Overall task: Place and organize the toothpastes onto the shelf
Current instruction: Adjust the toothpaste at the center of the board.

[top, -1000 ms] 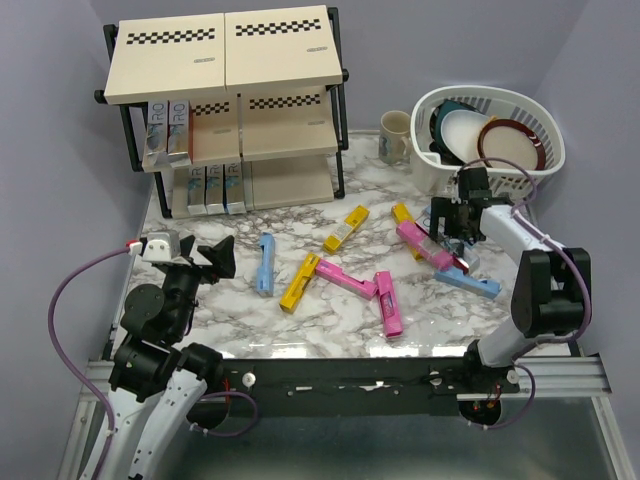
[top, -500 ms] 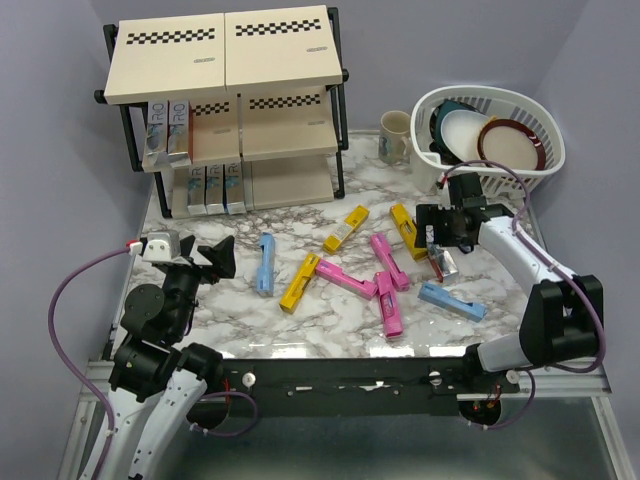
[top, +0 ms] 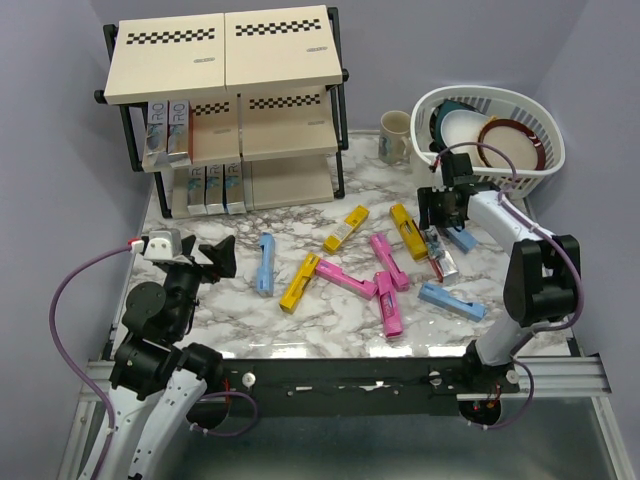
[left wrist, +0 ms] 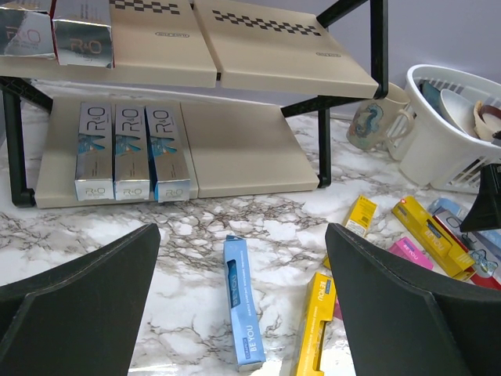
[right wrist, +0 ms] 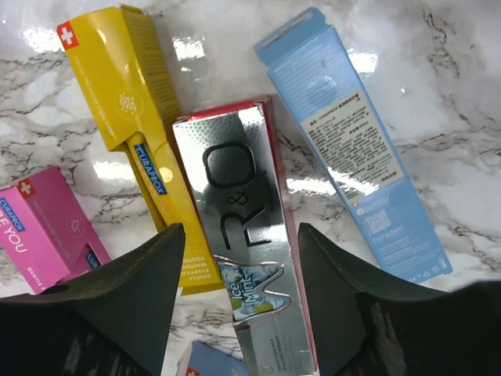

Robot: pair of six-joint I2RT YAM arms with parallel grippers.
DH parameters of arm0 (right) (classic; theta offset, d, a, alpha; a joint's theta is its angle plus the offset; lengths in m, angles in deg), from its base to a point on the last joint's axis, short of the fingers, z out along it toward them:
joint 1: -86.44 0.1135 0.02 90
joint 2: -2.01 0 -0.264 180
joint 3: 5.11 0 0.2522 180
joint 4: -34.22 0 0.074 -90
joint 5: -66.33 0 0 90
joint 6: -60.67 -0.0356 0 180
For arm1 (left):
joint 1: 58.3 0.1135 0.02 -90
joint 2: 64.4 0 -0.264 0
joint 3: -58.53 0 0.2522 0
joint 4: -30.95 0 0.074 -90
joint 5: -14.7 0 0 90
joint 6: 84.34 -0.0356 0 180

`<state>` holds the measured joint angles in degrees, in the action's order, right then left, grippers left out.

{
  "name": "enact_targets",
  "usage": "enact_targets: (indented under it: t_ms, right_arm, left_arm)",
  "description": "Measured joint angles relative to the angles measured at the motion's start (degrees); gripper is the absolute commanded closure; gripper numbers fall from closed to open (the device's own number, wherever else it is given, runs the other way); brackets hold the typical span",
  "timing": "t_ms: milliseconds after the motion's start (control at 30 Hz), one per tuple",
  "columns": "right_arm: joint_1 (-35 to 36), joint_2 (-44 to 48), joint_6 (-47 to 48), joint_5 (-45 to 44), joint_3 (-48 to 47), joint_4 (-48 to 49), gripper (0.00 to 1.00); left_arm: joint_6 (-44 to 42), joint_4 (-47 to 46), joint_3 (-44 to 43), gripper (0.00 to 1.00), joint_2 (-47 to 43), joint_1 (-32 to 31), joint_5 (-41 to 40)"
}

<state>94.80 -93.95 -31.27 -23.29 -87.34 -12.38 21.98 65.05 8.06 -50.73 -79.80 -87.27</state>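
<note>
The shelf (top: 225, 60) stands at the back left, with silver toothpastes on its middle tier (top: 165, 130) and bottom tier (top: 215, 185). Loose cartons lie across the marble: light blue (top: 265, 263), yellow (top: 300, 281), pink (top: 345, 278) and others. My right gripper (top: 436, 222) hangs over a silver and red carton (right wrist: 243, 180). Its jaws (right wrist: 241, 231) straddle the carton, with the right finger at the carton's edge and a gap on the left. A yellow carton (right wrist: 133, 94) and a light blue one (right wrist: 344, 133) flank it. My left gripper (left wrist: 243, 231) is wide open and holds nothing, near the light blue carton (left wrist: 243, 305).
A white dish basket (top: 548, 150) with plates stands at the back right, and a mug (top: 395, 135) stands beside it. The shelf's bottom board (left wrist: 250, 149) has bare room to the right of its three cartons (left wrist: 125, 149). Walls close in behind and on both sides.
My right gripper moved back over the silver and red carton, and its jaws narrowed around it. Cartons on the right shifted. The left arm stayed still.
</note>
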Motion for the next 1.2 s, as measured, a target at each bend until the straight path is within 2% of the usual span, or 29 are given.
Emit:
enact_targets:
  t_ms: [267,633,933,1200]
  right_arm:
    - [-0.42,-5.16,0.55,-0.07,-2.67,0.48,0.39]
    - [-1.01,-6.05,1.99,2.01,-2.75,1.46,0.41]
    - [-6.16,-5.25,-4.37,2.51,-1.77,2.16,0.41]
    - [-8.15,-0.74,-5.55,4.92,2.14,5.33,0.27]
  left_arm:
    - [0.00,-0.02,0.00,0.01,0.09,0.00,0.00]
    - [0.00,-0.02,0.04,0.01,0.59,0.00,0.00]
    - [0.00,0.00,0.11,0.01,1.09,0.00,0.00]
    - [0.00,-0.02,0.11,0.01,1.16,0.00,0.00]
